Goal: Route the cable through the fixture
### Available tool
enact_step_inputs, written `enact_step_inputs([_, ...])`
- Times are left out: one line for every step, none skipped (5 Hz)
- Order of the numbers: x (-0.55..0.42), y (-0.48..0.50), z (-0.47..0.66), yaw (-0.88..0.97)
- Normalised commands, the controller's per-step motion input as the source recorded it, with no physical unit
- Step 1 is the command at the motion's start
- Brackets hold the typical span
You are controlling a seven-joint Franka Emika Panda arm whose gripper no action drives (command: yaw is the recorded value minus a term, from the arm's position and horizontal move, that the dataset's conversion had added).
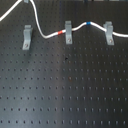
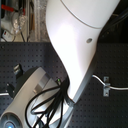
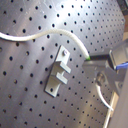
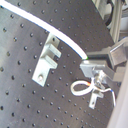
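Jaws of the gripper [image 4: 89,66] pinch the white cable [image 3: 50,33], closed on it just beside a clip [image 3: 58,71] in both wrist views, presumably so the cord can be steered over the forked top. That clip is still empty: the cable runs past its top rather than through the slot. In the first exterior view the cord already sits in the middle clip [image 1: 68,31] and the clip [image 1: 109,32] toward the first exterior view's right, while the one [image 1: 27,36] toward the first exterior view's left stands bare on the pegboard [image 1: 64,90]. The red band [image 1: 60,33] and blue band [image 1: 89,23] flank the middle clip.
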Motion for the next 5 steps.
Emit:
enact_step_inputs([-0.003,-0.01,0.0,0.0])
enact_step_inputs([0.0,0.0,0.04,-0.12])
enact_step_inputs([0.001,-0.002,0.22,-0.46])
enact_step_inputs([-0.023,-0.109,0.48,-0.51])
enact_step_inputs([-0.132,0.003,0.51,-0.22])
